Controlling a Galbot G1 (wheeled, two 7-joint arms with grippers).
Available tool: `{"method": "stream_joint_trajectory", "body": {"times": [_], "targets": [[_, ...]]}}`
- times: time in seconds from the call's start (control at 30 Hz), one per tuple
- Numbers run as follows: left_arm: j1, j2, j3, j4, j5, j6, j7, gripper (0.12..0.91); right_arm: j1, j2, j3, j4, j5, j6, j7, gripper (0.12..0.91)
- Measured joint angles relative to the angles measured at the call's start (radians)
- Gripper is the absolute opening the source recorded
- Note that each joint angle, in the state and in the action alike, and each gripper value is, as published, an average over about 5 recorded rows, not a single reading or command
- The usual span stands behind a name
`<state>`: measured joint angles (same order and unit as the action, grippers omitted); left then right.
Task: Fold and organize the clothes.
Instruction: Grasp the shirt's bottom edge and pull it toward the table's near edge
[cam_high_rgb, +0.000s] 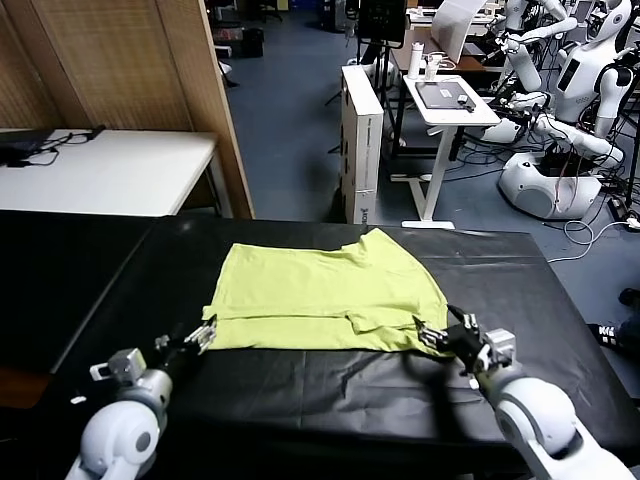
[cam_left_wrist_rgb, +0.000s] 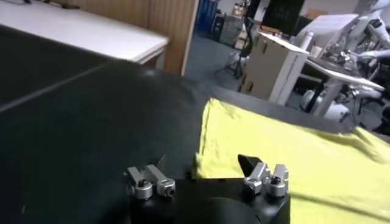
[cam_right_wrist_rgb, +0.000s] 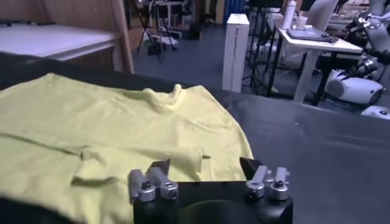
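Lying partly folded on a black cloth-covered table (cam_high_rgb: 300, 400), the lime yellow-green cotton T-shirt (cam_high_rgb: 320, 295) looks light, limp and non-slippery, its near hem corners just ahead of the spread-open left gripper (cam_high_rgb: 203, 334) and right gripper (cam_high_rgb: 437, 335), likely best pinched there.

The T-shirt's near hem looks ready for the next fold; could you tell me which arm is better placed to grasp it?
Probably neither alone: the left gripper sits at the T-shirt's near left corner, the right gripper at its near right corner, both open, so both seem equally placed.
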<state>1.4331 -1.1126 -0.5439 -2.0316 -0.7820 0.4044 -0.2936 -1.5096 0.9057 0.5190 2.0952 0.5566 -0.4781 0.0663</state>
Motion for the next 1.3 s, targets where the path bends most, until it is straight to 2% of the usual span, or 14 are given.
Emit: {"method": "stream_joint_trajectory", "body": {"times": [0.37,0.5,0.6,0.77,0.97,1.03,1.13,1.3], "targets": [[0.075,-0.025,-0.016,-0.023,0.015,-0.002,0.023,0.907,-0.062,0.000,0.017,0.014,-0.010,0.003,0.002,0.905],[0.080,-0.036,-0.009,-0.018,0.024,-0.002,0.027,0.890,-0.062,0.000,0.016,0.009,-0.011,0.006,0.004,0.848],[0.082,-0.043,-0.005,-0.011,0.033,-0.002,0.036,0.808,-0.059,0.000,0.013,0.006,-0.012,0.007,0.003,0.762],[0.082,-0.052,0.003,-0.002,0.046,-0.005,0.043,0.634,-0.054,-0.001,0.010,0.004,-0.013,0.008,0.000,0.555],[0.082,-0.059,0.011,0.007,0.058,-0.009,0.045,0.281,-0.064,-0.015,0.017,0.013,-0.004,0.006,0.008,0.210],[0.083,-0.059,0.013,0.008,0.059,-0.009,0.045,0.189,-0.073,-0.021,0.023,0.022,0.009,-0.003,0.019,0.150],[0.085,-0.057,0.012,0.008,0.059,-0.009,0.044,0.149,-0.094,-0.030,0.036,0.047,0.031,-0.034,0.042,0.141],[0.104,-0.043,0.000,-0.008,0.055,-0.009,0.033,0.147,-0.157,-0.043,0.068,0.125,0.051,-0.108,0.069,0.140]]}}
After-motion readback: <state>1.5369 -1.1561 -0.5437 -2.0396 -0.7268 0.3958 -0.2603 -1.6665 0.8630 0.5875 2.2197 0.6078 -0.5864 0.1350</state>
